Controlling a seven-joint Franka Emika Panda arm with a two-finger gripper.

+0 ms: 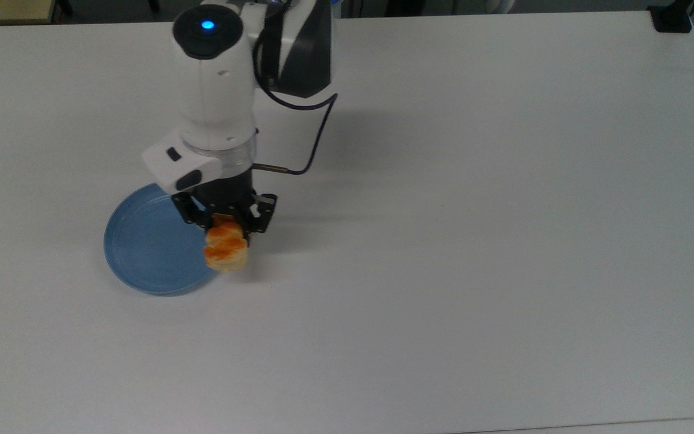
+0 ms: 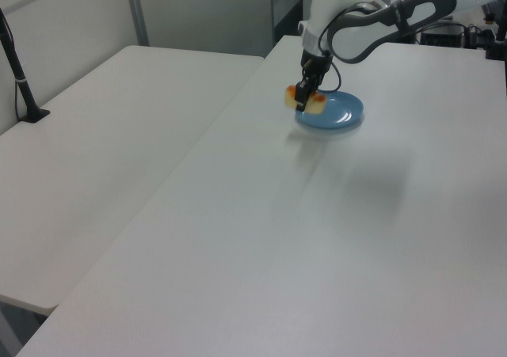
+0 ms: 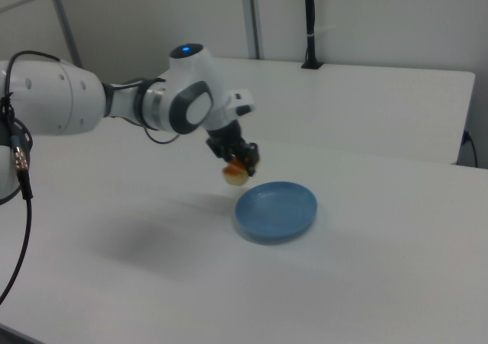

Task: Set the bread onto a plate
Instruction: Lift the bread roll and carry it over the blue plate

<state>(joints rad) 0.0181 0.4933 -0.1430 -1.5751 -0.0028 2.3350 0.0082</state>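
The bread, a small roll with an orange-brown braided top and pale sides, hangs in the air clamped in my gripper, which is shut on it. In the top view it overlaps the right rim of the light-blue plate. The left view shows the bread lifted above the table at the near-left edge of the plate. From the right view, the bread hangs just up and left of the plate, with my gripper above it.
A white table carries the plate; a second white table adjoins it on the left view's left. A black post is clamped to that second table. The arm's dark cable loops beside the wrist.
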